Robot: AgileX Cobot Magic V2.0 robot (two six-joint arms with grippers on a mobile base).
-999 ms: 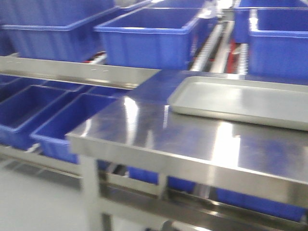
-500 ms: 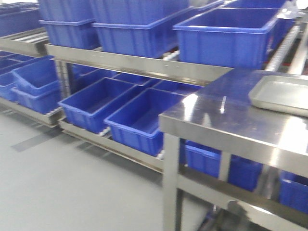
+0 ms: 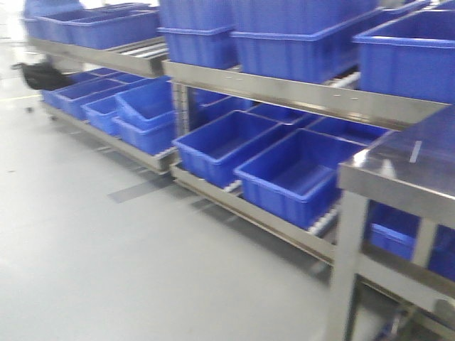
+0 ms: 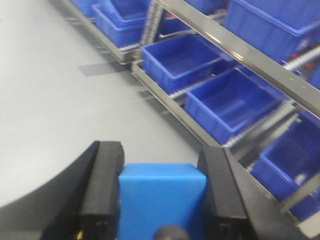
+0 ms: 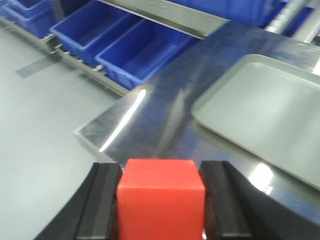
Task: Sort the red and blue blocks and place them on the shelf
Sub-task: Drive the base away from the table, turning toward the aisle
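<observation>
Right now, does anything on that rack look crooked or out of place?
On the lower level of the rack, one blue bin sits tilted atop another; its neighbours lie flat. Nothing else stands out.

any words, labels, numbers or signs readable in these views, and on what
No readable text in any view.
The solid blue cube and the solid red cube: plain faces.
The large blue plastic bins, the brushed-steel shelf rail and the flat grey tray: no labels visible, though the pictures are blurred.
</observation>
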